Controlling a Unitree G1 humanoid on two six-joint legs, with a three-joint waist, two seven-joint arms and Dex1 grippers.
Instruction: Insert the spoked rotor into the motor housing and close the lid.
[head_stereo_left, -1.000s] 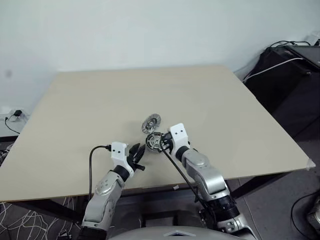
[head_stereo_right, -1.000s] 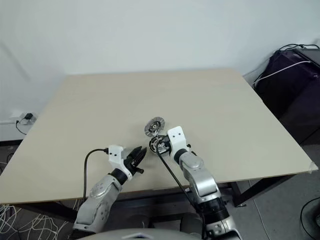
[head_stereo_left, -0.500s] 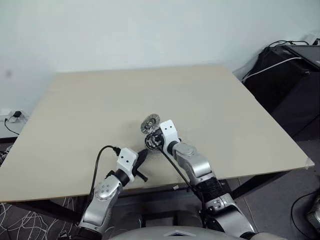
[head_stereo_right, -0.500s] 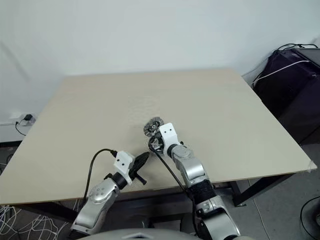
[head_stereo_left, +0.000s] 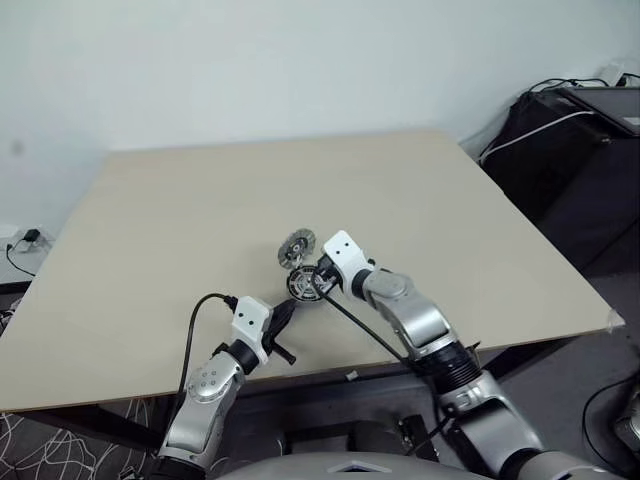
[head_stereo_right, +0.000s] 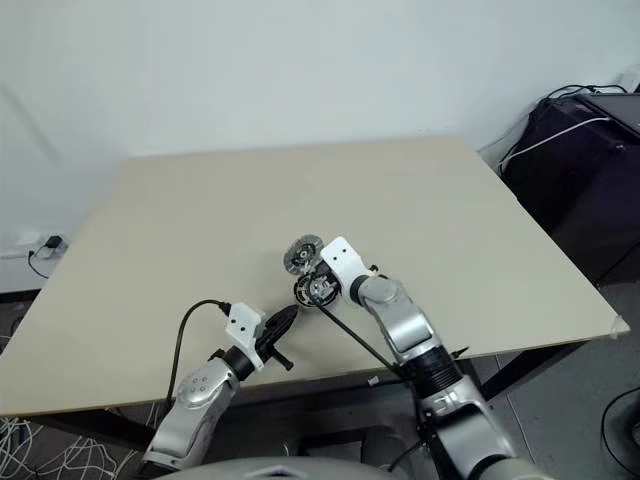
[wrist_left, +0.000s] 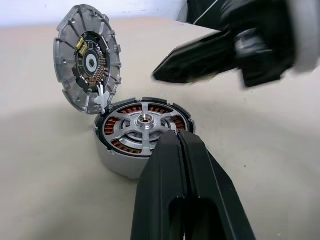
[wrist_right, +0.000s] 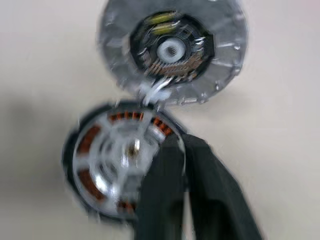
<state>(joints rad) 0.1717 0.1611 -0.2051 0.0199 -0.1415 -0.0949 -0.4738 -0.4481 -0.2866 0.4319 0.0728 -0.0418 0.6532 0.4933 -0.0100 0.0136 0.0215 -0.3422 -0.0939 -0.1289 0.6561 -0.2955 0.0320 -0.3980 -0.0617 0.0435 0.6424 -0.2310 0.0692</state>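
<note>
the spoked rotor (wrist_left: 143, 121) already sits inside the motor housing (wrist_left: 131, 159) mid-worktop (head_stereo_left: 450, 230). the lid (wrist_left: 88, 59) stands propped up at its rim, unclosed. the right end effector (wrist_left: 167, 71), fingers nearly together and empty, hovers just above, likely to tip the lid down. the left end effector (wrist_left: 181, 137), pinched together, waits beside the housing.

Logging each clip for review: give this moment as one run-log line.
rotor: seated in housing | lid: open, tilted up beside housing | left tool: shut, near housing | right tool: over housing rim
</note>
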